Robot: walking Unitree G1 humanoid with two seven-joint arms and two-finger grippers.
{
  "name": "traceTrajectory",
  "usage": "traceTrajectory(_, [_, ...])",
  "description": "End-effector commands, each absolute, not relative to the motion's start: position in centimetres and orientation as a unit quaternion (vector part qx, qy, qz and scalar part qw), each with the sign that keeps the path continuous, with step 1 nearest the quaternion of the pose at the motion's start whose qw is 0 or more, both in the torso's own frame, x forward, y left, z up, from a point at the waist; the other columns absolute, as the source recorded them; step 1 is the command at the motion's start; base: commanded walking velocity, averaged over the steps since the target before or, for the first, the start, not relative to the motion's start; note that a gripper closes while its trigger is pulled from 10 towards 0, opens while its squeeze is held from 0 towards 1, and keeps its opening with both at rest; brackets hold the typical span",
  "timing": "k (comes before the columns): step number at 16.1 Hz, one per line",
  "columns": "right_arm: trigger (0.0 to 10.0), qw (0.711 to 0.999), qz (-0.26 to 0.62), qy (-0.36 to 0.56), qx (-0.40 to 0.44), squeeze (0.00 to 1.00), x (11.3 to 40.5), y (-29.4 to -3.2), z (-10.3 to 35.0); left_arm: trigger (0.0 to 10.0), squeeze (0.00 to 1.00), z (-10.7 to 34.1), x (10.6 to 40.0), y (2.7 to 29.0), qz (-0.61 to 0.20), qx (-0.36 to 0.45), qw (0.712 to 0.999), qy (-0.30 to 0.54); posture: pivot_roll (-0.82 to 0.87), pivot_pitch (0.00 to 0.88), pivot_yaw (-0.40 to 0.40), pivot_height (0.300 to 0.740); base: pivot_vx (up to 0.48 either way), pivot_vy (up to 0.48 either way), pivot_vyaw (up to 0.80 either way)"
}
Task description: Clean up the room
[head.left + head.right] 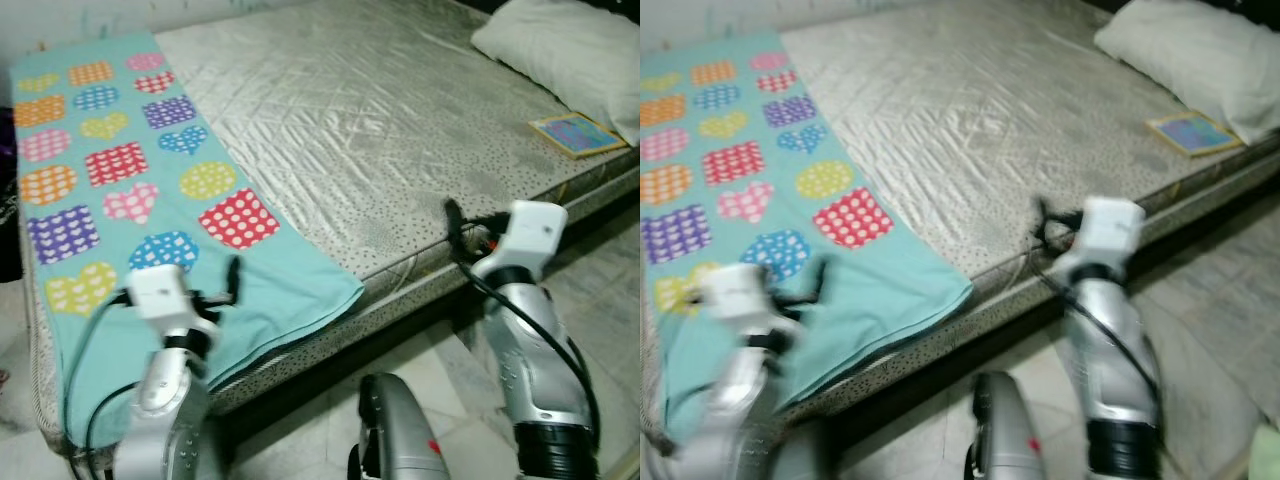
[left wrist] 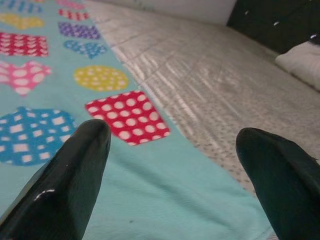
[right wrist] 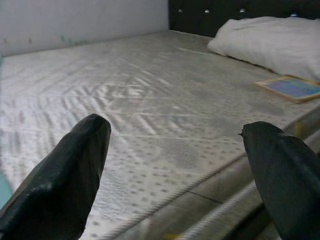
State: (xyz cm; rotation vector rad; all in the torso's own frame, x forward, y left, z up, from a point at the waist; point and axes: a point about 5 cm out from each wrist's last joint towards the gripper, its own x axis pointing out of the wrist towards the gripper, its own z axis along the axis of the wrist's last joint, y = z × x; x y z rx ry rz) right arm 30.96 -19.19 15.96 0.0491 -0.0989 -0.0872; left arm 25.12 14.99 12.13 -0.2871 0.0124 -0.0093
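Observation:
A teal blanket printed with coloured dotted hearts and shapes lies flat along the left side of a bare silver-grey mattress. Its near corner hangs slightly over the mattress edge. My left gripper hovers open just above that near corner, nothing between its fingers. My right gripper stands open at the mattress's front edge, right of the blanket, also holding nothing. A white pillow rests at the far right, with a small framed picture lying flat beside it.
The bed fills the view ahead; a dark headboard stands behind the pillow. Pale tiled floor runs along the bed's front edge to my right. My own body shows at the bottom centre.

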Motion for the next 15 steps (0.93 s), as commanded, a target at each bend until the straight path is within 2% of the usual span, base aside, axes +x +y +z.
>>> traceTrajectory(1, [10.0,0.997,-0.031,-0.057,0.032,0.0,31.03,-18.44,16.3,10.0,0.0,12.07,24.81,16.01,0.013,-0.135,0.991,0.007,-0.14,0.104,0.031,0.532,0.0,0.0,-0.54])
traceTrajectory(3, [10.0,0.998,-0.028,-0.057,0.028,0.0,31.04,-18.34,16.26,10.0,0.0,12.09,24.86,15.99,0.012,-0.135,0.991,0.007,-0.14,0.103,0.031,0.532,0.0,0.0,-0.55])
traceTrajectory(10, [10.0,0.998,-0.003,-0.069,-0.013,0.0,30.9,-17.5,16.42,10.0,0.0,12.0,24.91,15.82,0.012,-0.135,0.991,0.008,-0.14,0.102,0.027,0.537,0.0,0.0,0.0])
traceTrajectory(15, [10.0,0.998,-0.005,-0.066,-0.016,0.0,30.96,-17.8,16.33,10.0,0.0,11.96,24.89,15.71,0.011,-0.134,0.991,0.008,-0.14,0.101,0.024,0.607,0.0,0.0,0.0])
